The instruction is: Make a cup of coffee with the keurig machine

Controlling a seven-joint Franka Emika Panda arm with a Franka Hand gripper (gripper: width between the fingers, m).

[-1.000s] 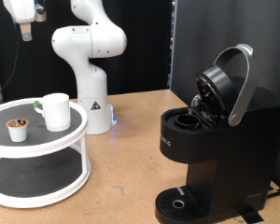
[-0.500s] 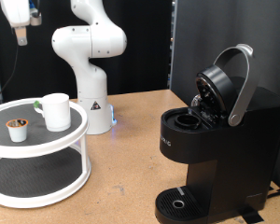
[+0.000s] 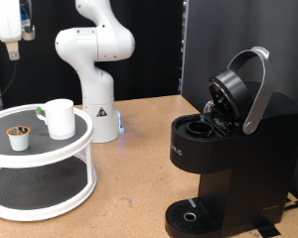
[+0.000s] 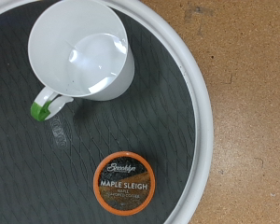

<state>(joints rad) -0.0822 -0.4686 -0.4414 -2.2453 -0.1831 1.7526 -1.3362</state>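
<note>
The white cup [image 3: 60, 117] stands on the top shelf of a round white two-tier stand [image 3: 77, 149] at the exterior view's left. A small white coffee pod [image 3: 20, 138] sits beside it. The wrist view looks straight down on the cup [image 4: 81, 51], which has a green patch on its handle, and on the pod [image 4: 123, 183] with its brown label. The black keurig machine [image 3: 233, 149] stands at the exterior view's right with its lid raised and the pod chamber exposed. My gripper [image 3: 12, 48] hangs high above the stand at the top left, well clear of cup and pod. No fingers show in the wrist view.
The white arm base [image 3: 94, 74] stands behind the stand on the wooden table [image 3: 139, 169]. A black backdrop panel [image 3: 204, 50] rises behind the machine. The stand's lower shelf [image 3: 40, 183] has a dark mesh mat.
My gripper has drifted towards the exterior view's left, high above the stand. The cup, the pod and the machine have not moved.
</note>
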